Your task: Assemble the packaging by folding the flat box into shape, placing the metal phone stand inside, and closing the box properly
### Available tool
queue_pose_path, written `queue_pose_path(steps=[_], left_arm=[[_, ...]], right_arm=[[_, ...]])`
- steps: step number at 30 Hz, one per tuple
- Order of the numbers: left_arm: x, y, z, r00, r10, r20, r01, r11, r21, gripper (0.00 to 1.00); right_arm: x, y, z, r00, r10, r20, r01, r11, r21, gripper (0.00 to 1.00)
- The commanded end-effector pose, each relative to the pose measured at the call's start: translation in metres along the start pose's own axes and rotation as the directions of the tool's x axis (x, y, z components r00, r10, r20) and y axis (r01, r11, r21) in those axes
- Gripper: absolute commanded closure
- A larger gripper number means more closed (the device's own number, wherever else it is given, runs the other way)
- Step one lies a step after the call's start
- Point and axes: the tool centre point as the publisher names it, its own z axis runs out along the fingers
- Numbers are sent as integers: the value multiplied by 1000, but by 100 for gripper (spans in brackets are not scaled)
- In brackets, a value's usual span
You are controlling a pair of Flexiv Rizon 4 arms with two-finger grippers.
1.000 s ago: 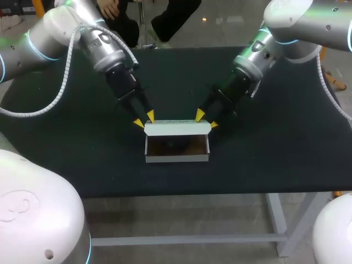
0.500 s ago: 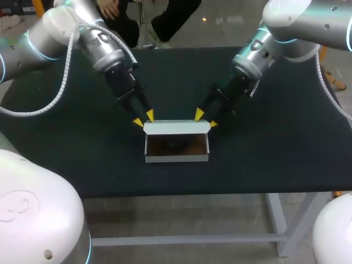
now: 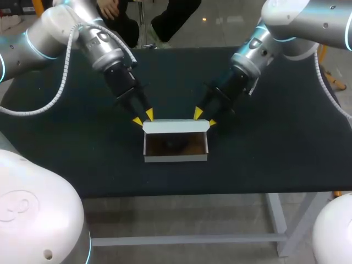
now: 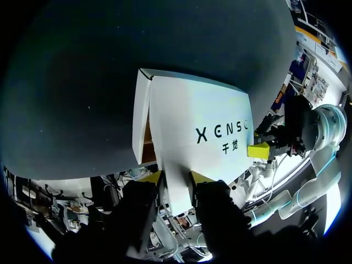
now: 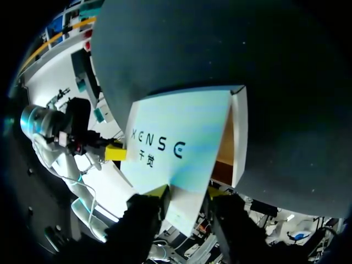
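A white box [image 3: 176,157] stands open at the middle of the dark table, its brown inside showing a dim dark shape [image 3: 177,144] that I cannot identify. Its lid [image 3: 176,126] rises from the far wall. My left gripper [image 3: 143,117] is at the lid's left end and my right gripper [image 3: 205,117] at its right end. In the left wrist view the lid [image 4: 203,115] runs down between the fingers of my left gripper [image 4: 176,177], which touch it on both sides. The right wrist view shows the same: the lid [image 5: 176,137] is held in my right gripper [image 5: 187,191].
The black table [image 3: 275,143] lies bare around the box, with free room on both sides and in front up to the near edge. Both arms come in from the far corners and slant down toward the box.
Both grippers and the lid have stayed almost where they were, and the box has too. The grip on the lid is the same.
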Motion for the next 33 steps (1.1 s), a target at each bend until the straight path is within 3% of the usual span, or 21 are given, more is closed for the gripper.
queue_pose_path(steps=[1,14,24,33], left_arm=[[4,-3,1,1000,-3,-2,3,1000,-9,70],[6,-8,2,997,8,-73,-9,1000,-13,65],[5,-9,1,993,-10,-121,9,1000,-10,73],[6,-8,-2,989,-14,-147,13,1000,-5,73]], right_arm=[[6,6,2,1000,0,4,0,1000,16,57],[9,9,4,1000,0,8,0,1000,25,58],[10,10,5,1000,0,10,0,1000,29,58],[10,11,5,1000,-2,10,1,1000,30,58]])
